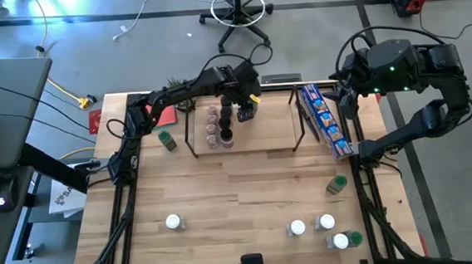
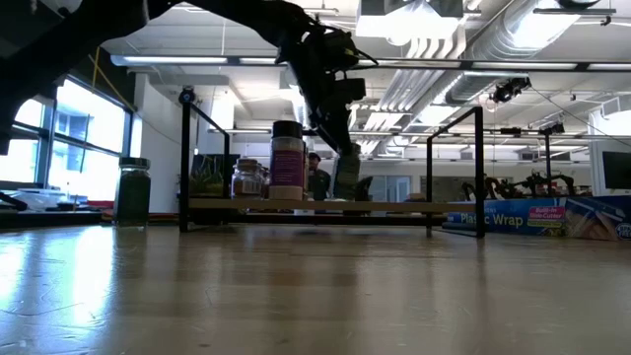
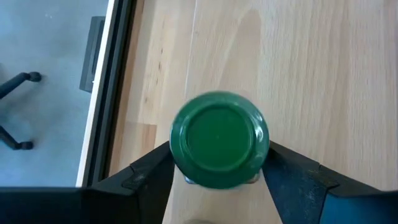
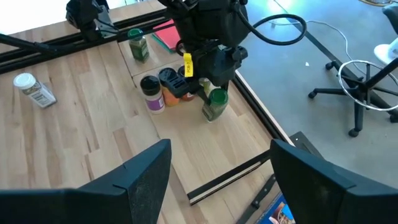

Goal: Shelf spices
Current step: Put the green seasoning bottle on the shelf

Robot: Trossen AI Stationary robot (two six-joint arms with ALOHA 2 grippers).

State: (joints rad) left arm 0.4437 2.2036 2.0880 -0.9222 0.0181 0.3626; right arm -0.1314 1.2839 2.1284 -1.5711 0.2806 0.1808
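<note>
Legible text: "Wrap", preceded by partly cut letters reading roughly "Plastic", in white on the long blue box lying at the table's right, low view. Jar labels and the yellow tag on the left arm: unreadable.

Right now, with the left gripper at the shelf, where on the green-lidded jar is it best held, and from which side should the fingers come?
Best by the body just under the green lid, from above. The green-lidded jar stands upright on the shelf, its round lid facing the left gripper, one finger on either side. The neighbouring jars crowd one side, so a top-down approach probably avoids them.
</note>
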